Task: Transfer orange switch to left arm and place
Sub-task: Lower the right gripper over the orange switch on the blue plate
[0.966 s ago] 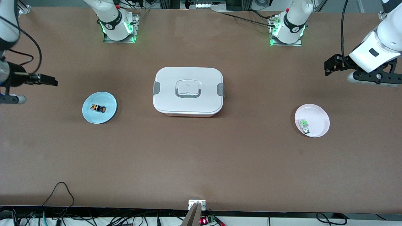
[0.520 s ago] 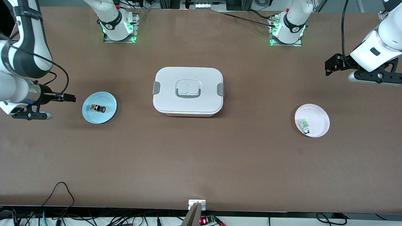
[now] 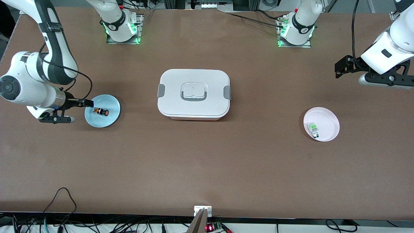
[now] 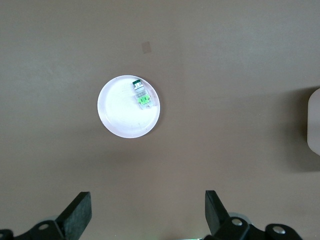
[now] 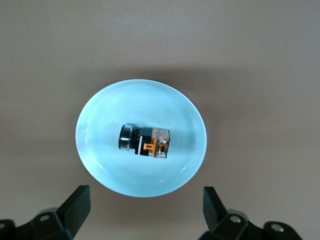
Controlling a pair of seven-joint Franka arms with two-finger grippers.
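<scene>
The orange switch (image 3: 101, 112) (image 5: 145, 141), black with an orange middle, lies on its side on a pale blue plate (image 3: 110, 103) (image 5: 105, 125) toward the right arm's end of the table. My right gripper (image 3: 86, 103) (image 5: 145, 210) hovers open at that plate's rim, with nothing between its fingers. The white lidded box (image 3: 194, 94) stands mid-table with its lid shut. My left gripper (image 3: 339, 68) (image 4: 148, 212) hangs open and empty over bare table at the left arm's end, apart from a pale pink plate (image 3: 328, 118) (image 4: 120, 115).
A pale grey switch with a green part (image 3: 313, 128) (image 4: 141, 96) lies on the pink plate. The box's edge (image 4: 315, 122) shows in the left wrist view. Cables run along the table's edge nearest the front camera (image 3: 61, 197).
The right arm has swung in from the table's end toward the blue plate, and its gripper now reaches the plate's rim. The left arm has hardly moved.
</scene>
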